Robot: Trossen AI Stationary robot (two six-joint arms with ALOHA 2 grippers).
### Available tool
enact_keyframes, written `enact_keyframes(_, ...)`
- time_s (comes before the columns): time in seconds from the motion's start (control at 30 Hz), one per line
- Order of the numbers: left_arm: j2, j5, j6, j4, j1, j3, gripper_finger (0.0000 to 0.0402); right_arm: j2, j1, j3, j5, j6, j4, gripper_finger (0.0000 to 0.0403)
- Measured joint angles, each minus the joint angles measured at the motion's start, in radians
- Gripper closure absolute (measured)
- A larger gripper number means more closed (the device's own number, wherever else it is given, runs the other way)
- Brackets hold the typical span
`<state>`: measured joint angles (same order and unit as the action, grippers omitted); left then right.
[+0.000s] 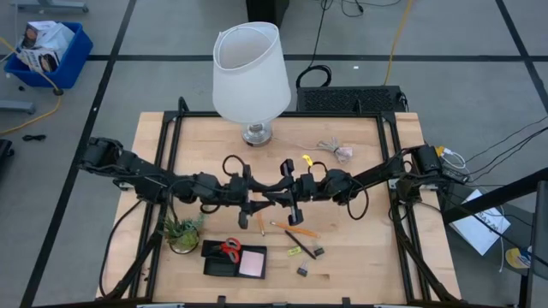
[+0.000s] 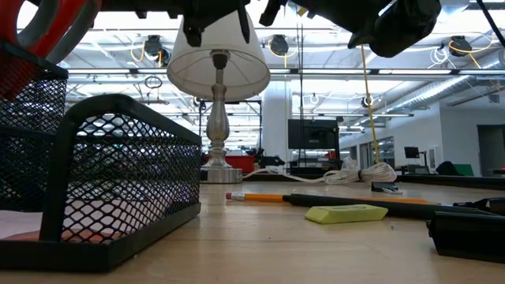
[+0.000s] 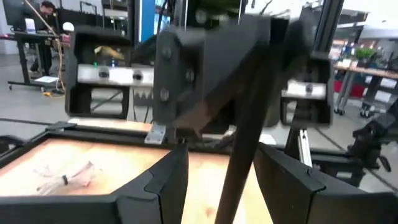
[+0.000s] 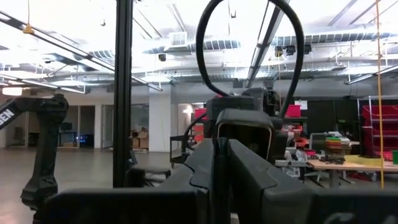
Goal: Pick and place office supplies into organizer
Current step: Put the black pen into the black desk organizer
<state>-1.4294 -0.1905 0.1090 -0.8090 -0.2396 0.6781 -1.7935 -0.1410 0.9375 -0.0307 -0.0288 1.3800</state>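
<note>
The left hand is hovering above the middle of the table, its fingers standing partly apart on either side of a thin dark pen without visibly touching it. The low black mesh organizer is lying below and nearer the table's front edge than this hand, already holding red-handled scissors and a pink square sticky-note pad. A small green potted plant is sitting just beside the organizer.

The right hand is facing the left one, pinched narrow on the pen.

The handover looks like the weak point. If the right hand lets go before the left fingers are closing firmly, the pen is likely dropping and rolling among the orange pencil and tiny black binder clips below the right hand. A grip taken off-centre could leave the pen swinging on the way down. A wide sweep toward the organizer risks brushing the plant.
</note>
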Motion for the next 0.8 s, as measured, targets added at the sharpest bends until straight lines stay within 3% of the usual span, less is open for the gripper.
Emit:
enact_keyframes(0.27, 0.009, -0.005, 0.002, -0.008, -0.014, 0.004, 0.0231, 0.000, -0.004, 0.000, 0.000, 0.017, 0.006, 0.0378)
enact_keyframes(0.6, 0.009, -0.013, -0.005, -0.023, -0.018, 0.003, 0.0366, 0.001, -0.004, 0.000, 0.005, 0.007, 0.000, 0.0374)
enact_keyframes(0.8, 0.009, -0.018, 0.026, -0.023, -0.027, 0.003, 0.0365, 0.001, -0.010, 0.000, 0.004, 0.008, -0.019, 0.0348)
